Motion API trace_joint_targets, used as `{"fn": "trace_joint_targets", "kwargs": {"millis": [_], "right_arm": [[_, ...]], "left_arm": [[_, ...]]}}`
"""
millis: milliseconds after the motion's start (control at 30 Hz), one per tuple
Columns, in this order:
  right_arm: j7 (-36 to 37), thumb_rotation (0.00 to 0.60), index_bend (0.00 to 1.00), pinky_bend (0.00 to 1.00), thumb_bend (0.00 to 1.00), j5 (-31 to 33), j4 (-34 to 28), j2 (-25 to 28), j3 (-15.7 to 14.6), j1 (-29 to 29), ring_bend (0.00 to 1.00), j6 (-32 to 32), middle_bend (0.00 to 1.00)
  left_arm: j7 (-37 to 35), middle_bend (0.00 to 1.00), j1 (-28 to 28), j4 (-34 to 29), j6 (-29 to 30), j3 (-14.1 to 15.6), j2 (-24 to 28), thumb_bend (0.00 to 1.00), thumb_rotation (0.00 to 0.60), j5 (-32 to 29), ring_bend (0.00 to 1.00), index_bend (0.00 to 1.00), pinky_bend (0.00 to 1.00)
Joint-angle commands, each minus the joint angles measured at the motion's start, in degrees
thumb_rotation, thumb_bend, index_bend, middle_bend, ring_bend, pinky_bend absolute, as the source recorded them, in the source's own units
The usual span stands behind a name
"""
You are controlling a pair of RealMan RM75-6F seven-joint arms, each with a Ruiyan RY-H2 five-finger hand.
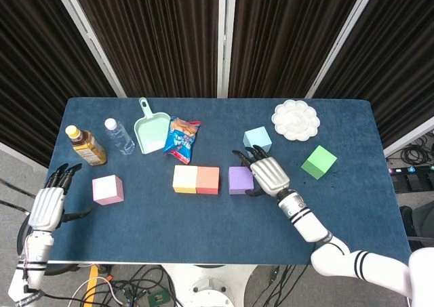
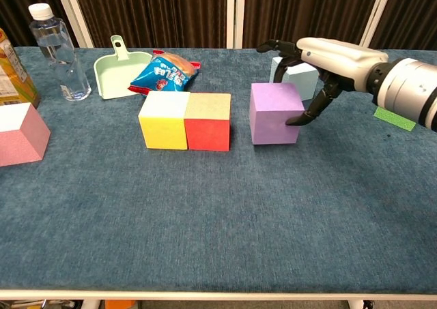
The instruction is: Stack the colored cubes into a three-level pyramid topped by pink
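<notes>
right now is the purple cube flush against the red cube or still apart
Apart. In the chest view a strip of blue table shows between the purple cube and the red cube; the right hand pushes the purple cube.

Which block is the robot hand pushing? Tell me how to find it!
Look at the middle of the blue table for a row of blocks. The purple cube is at its right end, beside the red cube, with the right robot hand against it. It's the only purple one.
</notes>
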Motion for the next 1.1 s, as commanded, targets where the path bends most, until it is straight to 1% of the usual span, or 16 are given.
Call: {"fn": "trace_joint_targets", "kwargs": {"millis": [33, 267, 500, 1100], "right_arm": [[0.9, 0.6, 0.0, 0.0, 0.17, -0.9, 2.1, -1.7, -0.4, 0.5, 0.07, 0.7, 0.51], [0.1, 0.6, 0.0, 0.0, 0.17, 0.1, 4.6, -4.5, -0.7, 0.3, 0.07, 1.6, 0.51], [-0.4, 0.6, 0.0, 0.0, 0.17, 0.5, 4.8, -6.5, -0.4, -0.4, 0.07, 4.0, 0.52], [-4.6, 0.6, 0.0, 0.0, 0.17, 3.8, 3.2, -7.6, 0.4, -0.6, 0.07, 3.9, 0.52]], "left_arm": [[0.0, 0.13, 0.0, 0.0, -0.2, 0.0, 0.0, 0.11, 0.6, 0.0, 0.03, 0.09, 0.13], [-0.1, 0.13, 0.2, 0.3, -1.1, 0.0, 0.0, 0.11, 0.6, -0.3, 0.03, 0.09, 0.13], [-0.6, 0.12, 0.1, 0.0, -2.3, 0.1, 0.5, 0.11, 0.6, -0.5, 0.03, 0.09, 0.13], [-2.1, 0.12, 0.2, 0.2, -3.4, 0.1, 0.6, 0.11, 0.6, -0.2, 0.03, 0.09, 0.13]]}}
